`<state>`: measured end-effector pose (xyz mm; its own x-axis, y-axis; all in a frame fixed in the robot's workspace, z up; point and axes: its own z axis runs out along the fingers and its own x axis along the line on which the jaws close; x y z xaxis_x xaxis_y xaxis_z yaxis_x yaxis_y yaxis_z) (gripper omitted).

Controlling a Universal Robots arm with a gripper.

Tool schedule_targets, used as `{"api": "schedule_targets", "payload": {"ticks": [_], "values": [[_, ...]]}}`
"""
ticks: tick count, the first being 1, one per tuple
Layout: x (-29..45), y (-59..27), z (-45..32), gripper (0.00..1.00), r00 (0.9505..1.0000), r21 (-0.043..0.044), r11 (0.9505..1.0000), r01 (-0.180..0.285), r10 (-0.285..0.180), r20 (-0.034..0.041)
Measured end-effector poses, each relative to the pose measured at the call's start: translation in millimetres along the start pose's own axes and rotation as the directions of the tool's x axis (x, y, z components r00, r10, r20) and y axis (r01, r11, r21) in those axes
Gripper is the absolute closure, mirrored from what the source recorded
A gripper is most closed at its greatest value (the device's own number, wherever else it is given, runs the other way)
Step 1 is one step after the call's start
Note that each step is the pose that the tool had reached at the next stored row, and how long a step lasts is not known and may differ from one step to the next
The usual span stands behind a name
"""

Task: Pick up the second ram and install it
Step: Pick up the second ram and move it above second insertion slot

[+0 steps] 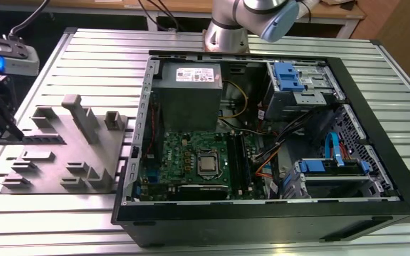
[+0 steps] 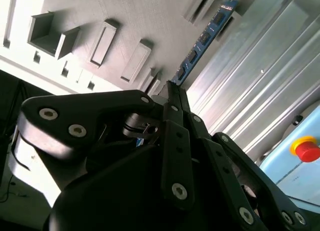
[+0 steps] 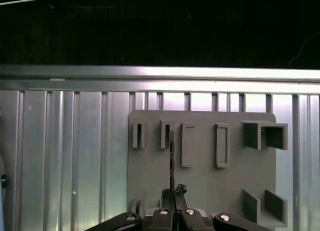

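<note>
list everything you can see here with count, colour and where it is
table: one, silver, ribbed, under everything
computer case: one, black, open, on the table
motherboard: one, green, inside the case
power supply: one, grey, inside the case by the motherboard
holder tray: one, grey, on the table at the exterior view's left of the case
stop button: one, red, off to the side
memory stick: one, dark with blue, in the gripper at the tray
arm: one, silver-grey, behind the case
gripper: one, black, shut on the memory stick

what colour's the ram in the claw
Ram: blue with dark chips, clearest in second wrist view.
</note>
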<state>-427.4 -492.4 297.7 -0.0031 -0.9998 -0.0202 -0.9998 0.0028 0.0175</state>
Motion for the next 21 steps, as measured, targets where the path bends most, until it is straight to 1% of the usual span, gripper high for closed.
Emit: {"api": "schedule_targets", "payload": {"ticks": [3, 9, 21], "values": [[-0.1, 0.1, -5.5, 0.92, 1.0000, 0.0000, 1.0000, 0.000, 0.000, 0.0000], [-0.4, 0.4, -19.8, 0.92, 1.0000, 0.0002, 1.0000, 0.000, 0.000, 0.0005], [-1.1, 1.0, -55.1, 0.92, 1.0000, 0.0008, 1.0000, 0.000, 0.000, 0.0026]]}}
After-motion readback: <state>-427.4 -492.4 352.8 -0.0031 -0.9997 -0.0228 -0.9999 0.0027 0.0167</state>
